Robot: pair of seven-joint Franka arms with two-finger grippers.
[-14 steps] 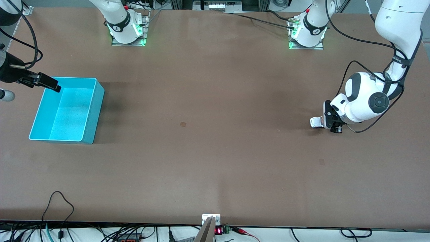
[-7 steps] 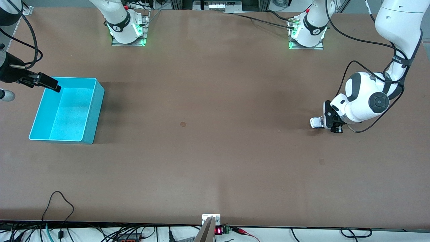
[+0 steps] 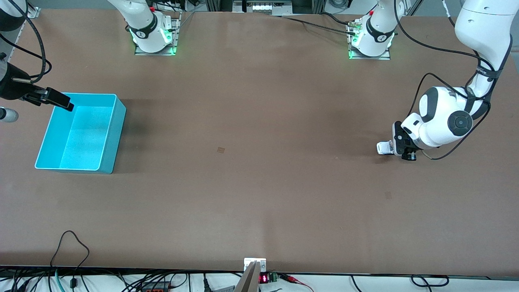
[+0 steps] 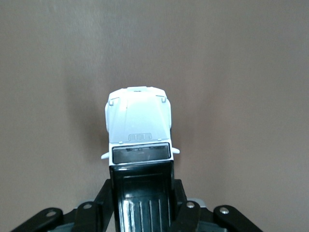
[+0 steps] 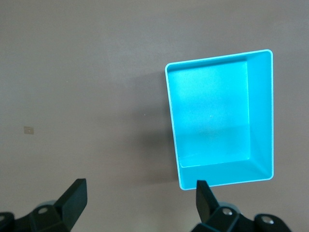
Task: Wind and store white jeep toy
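Front view: left end effector (image 3: 399,147), gripping white jeep toy (image 3: 384,147), shifted slightly.

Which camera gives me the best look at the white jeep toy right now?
The left wrist view: the white jeep toy fills the middle, its rear between the left end effector's fingers. The front view shows the jeep small and partly covered by that arm. The right wrist view shows only the turquoise bin.

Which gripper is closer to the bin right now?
Right. The right gripper hangs open over the rim of the bin, which is empty. The left gripper is at the left arm's end of the table, shut on the jeep.
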